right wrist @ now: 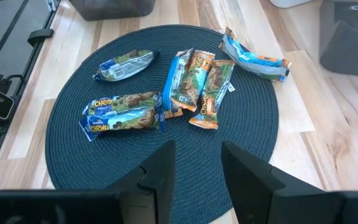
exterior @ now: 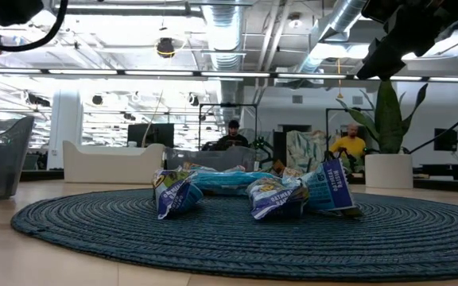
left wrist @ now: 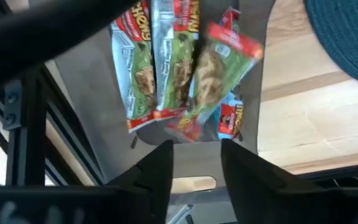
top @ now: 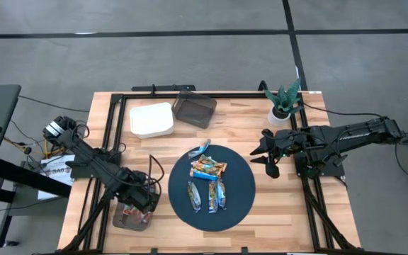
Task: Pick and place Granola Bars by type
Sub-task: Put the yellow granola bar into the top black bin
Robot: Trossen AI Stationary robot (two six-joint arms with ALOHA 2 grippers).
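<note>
Red-wrapped Granola Bars (left wrist: 179, 68) blurred in grey bin (left wrist: 98, 124), left hand (left wrist: 194, 155) parted.

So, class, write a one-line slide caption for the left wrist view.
Left gripper, open, above red-wrapped granola bars in a grey bin.

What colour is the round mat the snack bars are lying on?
Dark blue, woven in rings. The round mat shows best in the right wrist view.
</note>
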